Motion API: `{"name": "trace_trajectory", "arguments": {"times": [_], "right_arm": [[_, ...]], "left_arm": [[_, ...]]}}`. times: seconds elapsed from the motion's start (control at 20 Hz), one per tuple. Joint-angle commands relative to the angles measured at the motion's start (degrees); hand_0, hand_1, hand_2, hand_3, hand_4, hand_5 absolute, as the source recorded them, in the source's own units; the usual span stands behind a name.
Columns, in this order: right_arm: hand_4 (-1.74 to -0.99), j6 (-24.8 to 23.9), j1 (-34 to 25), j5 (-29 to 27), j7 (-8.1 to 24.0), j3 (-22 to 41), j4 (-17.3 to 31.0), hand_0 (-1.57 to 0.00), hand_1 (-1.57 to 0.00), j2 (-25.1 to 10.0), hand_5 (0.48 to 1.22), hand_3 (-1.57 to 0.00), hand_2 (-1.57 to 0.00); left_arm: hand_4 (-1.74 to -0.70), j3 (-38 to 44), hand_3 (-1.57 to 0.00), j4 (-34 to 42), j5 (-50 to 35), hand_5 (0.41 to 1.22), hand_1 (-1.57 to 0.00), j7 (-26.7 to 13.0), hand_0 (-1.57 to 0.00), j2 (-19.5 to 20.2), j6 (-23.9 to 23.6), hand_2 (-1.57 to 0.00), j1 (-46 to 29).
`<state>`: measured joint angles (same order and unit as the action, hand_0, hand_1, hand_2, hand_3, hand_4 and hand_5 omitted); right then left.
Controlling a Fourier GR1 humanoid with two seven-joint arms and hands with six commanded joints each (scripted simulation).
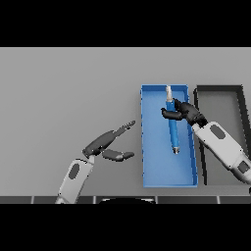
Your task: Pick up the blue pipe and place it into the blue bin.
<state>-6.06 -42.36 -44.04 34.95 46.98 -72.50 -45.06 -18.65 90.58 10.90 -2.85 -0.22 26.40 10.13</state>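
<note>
**Pipe held over the blue bin**

Left of the blue bin, the left hand lay idle on the bench, fingers relaxed. Inside the bin's outline, the blue pipe was gripped near its upper end by the right hand. It looked stiff, light and smooth, so a middle grip seemed safer. No writing was readable.

No readable text, label, brand, number or sign anywhere on the pipe, bins, hands or table.
</note>
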Motion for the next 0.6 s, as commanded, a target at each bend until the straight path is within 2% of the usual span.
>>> {"name": "trace_trajectory", "arguments": {"times": [0.0, 0.1, 0.25, 0.45, 0.55], "right_arm": [[-1.175, 0.55, -0.29, 0.30, 0.00, 0.64, 0.31, -0.09, -0.09, -0.22, 0.788, -0.02, -0.08], [-1.144, 0.52, -1.41, 0.11, 0.00, 2.20, 0.44, -0.06, -0.06, -0.62, 0.759, -0.02, -0.05], [-1.099, 1.36, -1.72, 0.38, -0.47, 3.18, 0.38, -0.03, -0.03, -0.97, 0.725, -0.01, -0.03], [-1.084, 3.22, -1.46, 0.99, -0.66, 4.06, -1.10, -0.02, -0.02, -2.10, 0.712, 0.00, -0.02], [-1.084, 3.38, -1.89, 0.73, -1.04, 3.72, -0.21, -0.02, -0.02, -1.52, 0.714, 0.00, -0.02]], "left_arm": [[-0.93, -0.08, 0.00, -0.03, 0.11, 0.496, 0.00, 0.02, 0.00, -0.07, -0.11, 0.00, -0.21], [-0.93, 0.17, 0.00, -0.01, -0.08, 0.496, 0.00, -0.72, 0.00, -0.35, -0.33, 0.00, 0.17], [-0.93, -0.17, 0.00, -0.55, 0.73, 0.497, 0.00, 0.56, 0.00, -0.15, -0.58, 0.00, -0.26], [-0.93, -0.04, 0.00, -0.54, 0.81, 0.496, 0.00, 0.10, 0.00, -0.13, -0.83, 0.00, -0.20], [-0.93, -0.27, 0.00, -1.09, 1.25, 0.495, 0.00, 0.09, 0.00, -0.60, -1.17, 0.00, 0.13]]}}
